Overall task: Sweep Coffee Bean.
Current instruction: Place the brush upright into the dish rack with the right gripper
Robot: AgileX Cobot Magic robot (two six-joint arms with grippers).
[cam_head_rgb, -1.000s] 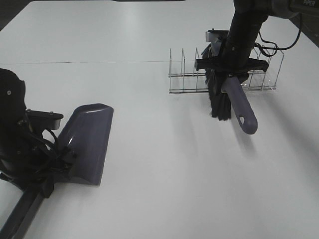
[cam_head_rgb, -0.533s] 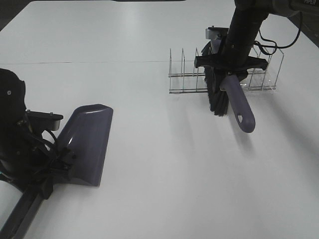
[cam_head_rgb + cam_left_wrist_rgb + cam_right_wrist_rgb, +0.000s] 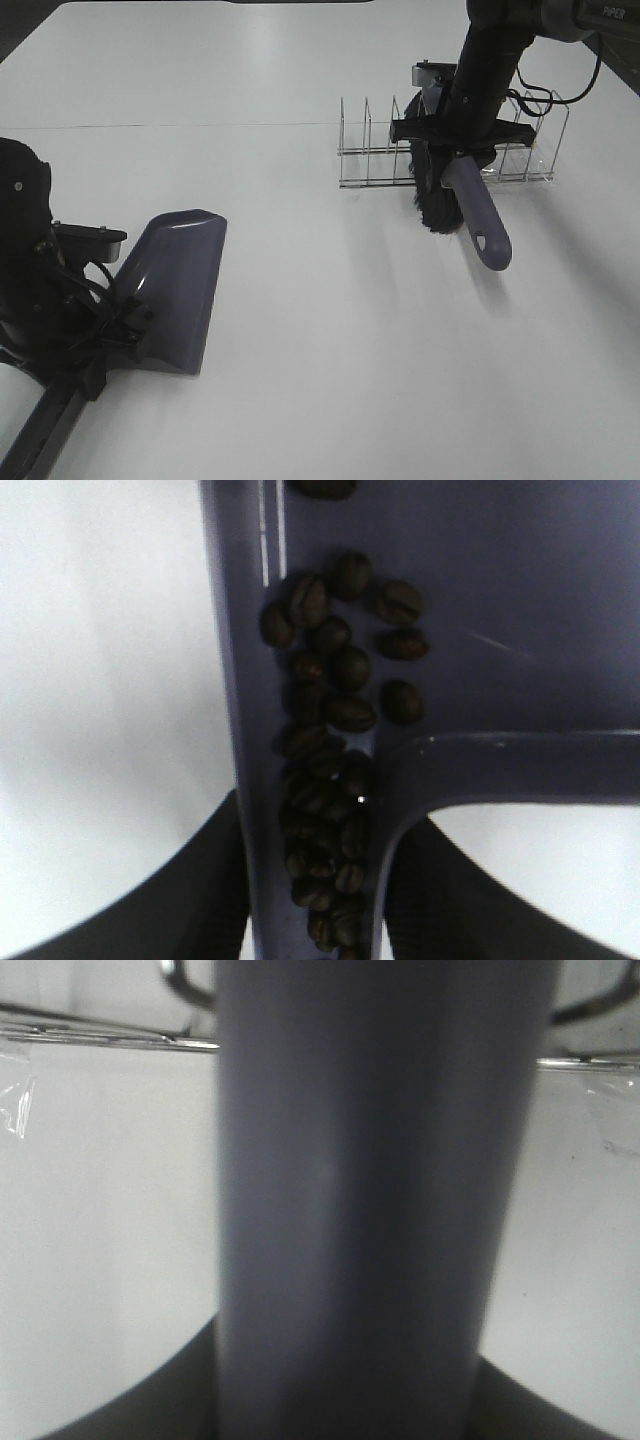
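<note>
The coffee beans (image 3: 325, 780) lie heaped in the back corner of the purple dustpan (image 3: 480, 610), seen in the left wrist view. In the high view the dustpan (image 3: 175, 285) rests on the table at the left, and my left gripper (image 3: 100, 345) is shut on its handle. My right gripper (image 3: 458, 135) is shut on the purple brush handle (image 3: 478, 210), which fills the right wrist view (image 3: 350, 1200). The black bristles (image 3: 432, 195) hang at the wire rack's front edge.
A clear wire rack (image 3: 445, 145) with several dividers stands at the back right of the white table (image 3: 330, 330); its rails show in the right wrist view (image 3: 90, 1035). A thin seam (image 3: 170, 126) crosses the table.
My right gripper has kept the brush in about the same place. The left arm and dustpan have not moved.
</note>
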